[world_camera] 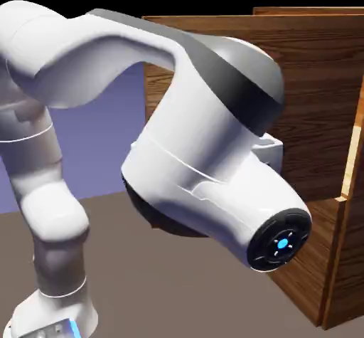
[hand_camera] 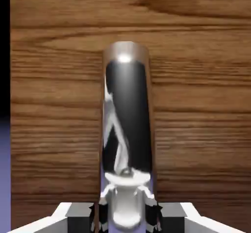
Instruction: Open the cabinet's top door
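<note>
Cabinet door [hand_camera: 201, 104] close behind handle [hand_camera: 128, 114]

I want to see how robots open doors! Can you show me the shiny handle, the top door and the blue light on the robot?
handle [hand_camera: 128, 109]: hand view, middle of its bar
top door [hand_camera: 201, 99]: hand view, bare wood beside the handle
blue light [world_camera: 283, 243]: exterior view, its middle

Cabinet [world_camera: 328, 258]: brown wood-grain box, at the exterior view's right. Top door [world_camera: 320, 116]: upright wood-grain panel, standing open, swung out from the body. Its handle [hand_camera: 128, 114], a curved, glossy dark metal bar, is mounted on the door's face.
</note>
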Action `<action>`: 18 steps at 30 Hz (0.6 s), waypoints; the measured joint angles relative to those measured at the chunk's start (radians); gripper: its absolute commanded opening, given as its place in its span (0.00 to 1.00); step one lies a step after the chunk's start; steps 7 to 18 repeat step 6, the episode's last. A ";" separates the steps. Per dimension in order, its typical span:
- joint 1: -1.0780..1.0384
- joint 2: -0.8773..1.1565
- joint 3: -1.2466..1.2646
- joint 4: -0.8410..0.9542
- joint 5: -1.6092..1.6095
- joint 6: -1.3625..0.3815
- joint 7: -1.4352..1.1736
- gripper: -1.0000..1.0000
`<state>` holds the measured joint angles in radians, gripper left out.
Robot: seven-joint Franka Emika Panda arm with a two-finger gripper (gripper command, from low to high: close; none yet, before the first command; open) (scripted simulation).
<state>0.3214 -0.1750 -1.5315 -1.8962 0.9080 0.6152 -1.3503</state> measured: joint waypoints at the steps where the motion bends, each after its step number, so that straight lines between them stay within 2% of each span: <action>1: 0.034 -0.016 -0.024 0.004 -0.005 0.008 0.009 0.00; 6: 0.216 -0.123 -0.147 0.052 -0.046 0.044 0.076 0.00; 18: 0.216 -0.123 -0.147 0.052 -0.046 0.044 0.076 0.00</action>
